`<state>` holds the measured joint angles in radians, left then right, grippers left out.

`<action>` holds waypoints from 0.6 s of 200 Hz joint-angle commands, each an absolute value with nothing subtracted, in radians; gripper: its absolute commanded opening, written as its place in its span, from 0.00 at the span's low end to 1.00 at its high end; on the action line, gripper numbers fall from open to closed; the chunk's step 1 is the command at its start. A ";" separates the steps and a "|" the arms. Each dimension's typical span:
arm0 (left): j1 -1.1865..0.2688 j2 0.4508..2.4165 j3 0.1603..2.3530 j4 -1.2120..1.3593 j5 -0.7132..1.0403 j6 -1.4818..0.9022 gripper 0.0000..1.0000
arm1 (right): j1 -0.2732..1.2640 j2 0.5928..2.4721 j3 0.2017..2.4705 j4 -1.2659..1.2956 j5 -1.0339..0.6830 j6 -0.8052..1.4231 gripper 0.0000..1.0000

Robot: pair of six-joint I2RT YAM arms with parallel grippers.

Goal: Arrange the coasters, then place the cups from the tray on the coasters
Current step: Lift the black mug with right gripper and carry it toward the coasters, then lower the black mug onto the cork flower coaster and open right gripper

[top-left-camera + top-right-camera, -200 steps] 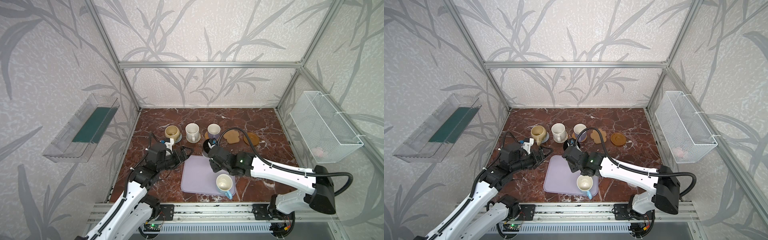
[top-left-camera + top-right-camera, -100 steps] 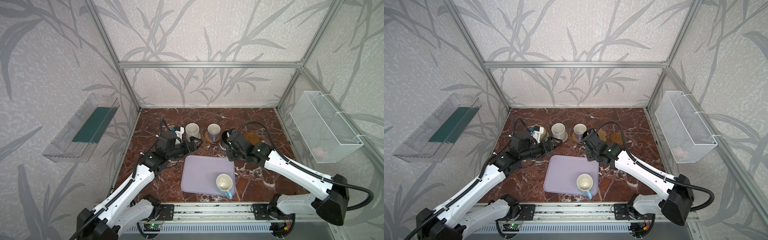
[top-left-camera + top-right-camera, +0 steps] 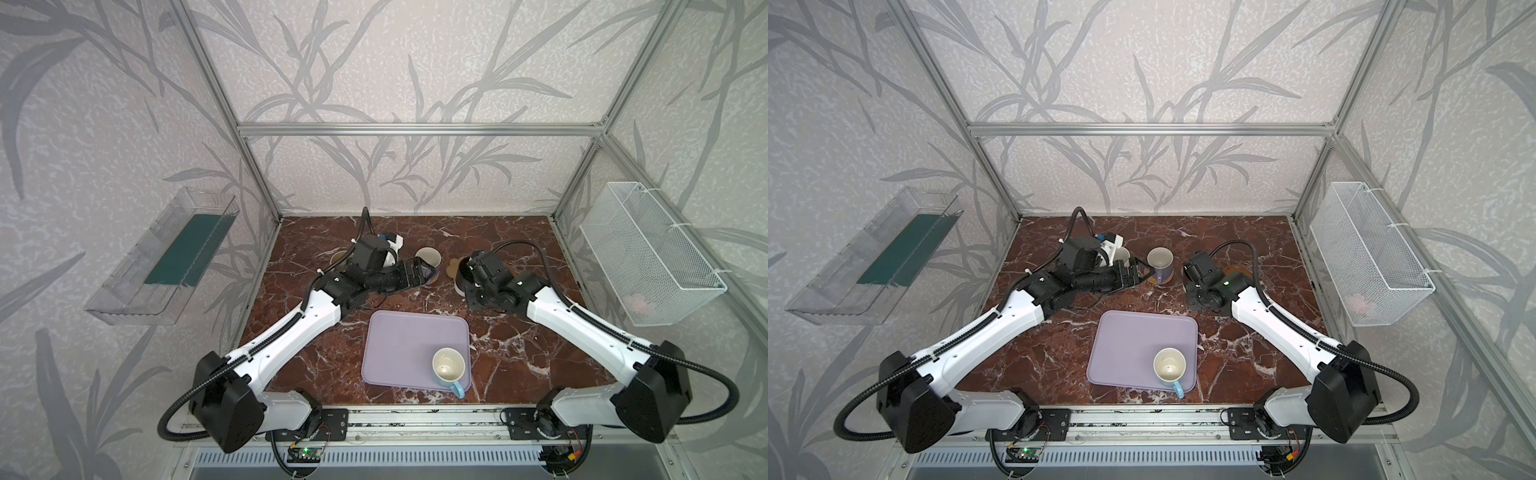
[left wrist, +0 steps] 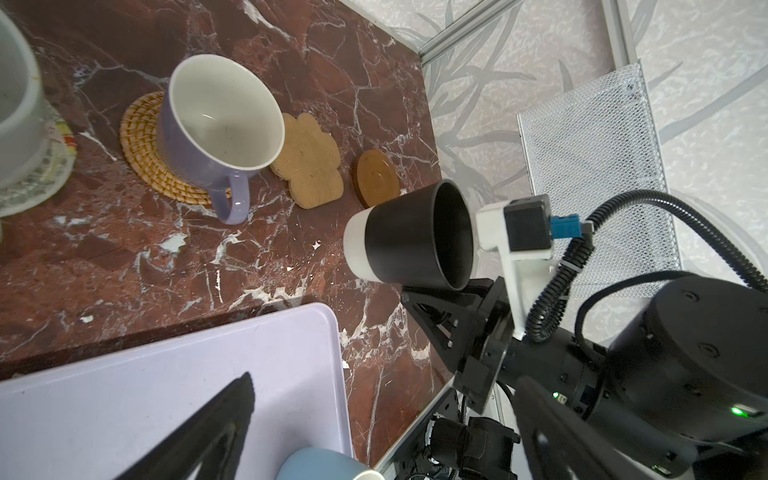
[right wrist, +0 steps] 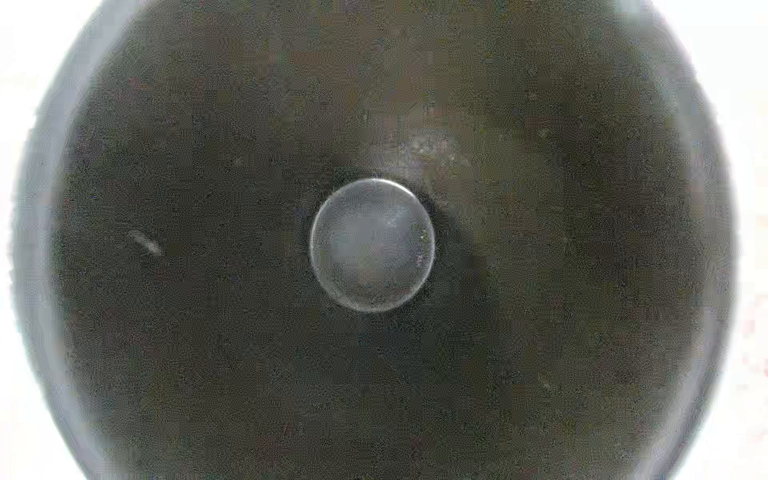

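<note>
Right claw [image 4: 448, 289] is pinching the black mug [image 4: 409, 243], rim or handle can't tell. The mug is in the air at 1 o'clock of the tray [image 3: 399, 345], just short of the paw coaster [image 4: 309, 168]. Left claw [image 3: 1139, 272] is spread wide and empty, right beside the purple mug [image 4: 216, 124] on the rattan coaster [image 4: 141, 166]. Blue mug [image 3: 449, 365] sits in the tray's 5 o'clock corner.

Risks:
- The right wrist view shows only the mug's inside, so the set-down is blind. It could land half off the lumpy paw shape or shove it into the brown coaster [image 4: 376, 178] at its 3 o'clock.
- The purple mug's handle points at the left claw, so a swing could drag it off.
- Both arms crowd 12 o'clock and may bump.

A second ago the black mug was over the tray's 12 o'clock edge and the left claw was at its 10 o'clock corner; now both reach forward
</note>
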<state>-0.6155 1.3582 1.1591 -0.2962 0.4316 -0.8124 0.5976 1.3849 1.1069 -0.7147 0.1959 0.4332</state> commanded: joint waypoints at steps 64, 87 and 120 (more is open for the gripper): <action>-0.631 1.615 1.401 -0.374 0.450 -0.774 0.99 | 0.502 1.557 1.242 -0.564 0.224 0.389 0.00; -0.629 1.654 1.429 -0.367 0.424 -0.771 0.99 | 0.474 1.612 1.286 -0.558 0.223 0.365 0.00; -0.630 1.703 1.470 -0.355 0.415 -0.780 0.99 | 0.429 1.693 1.350 -0.554 0.195 0.351 0.00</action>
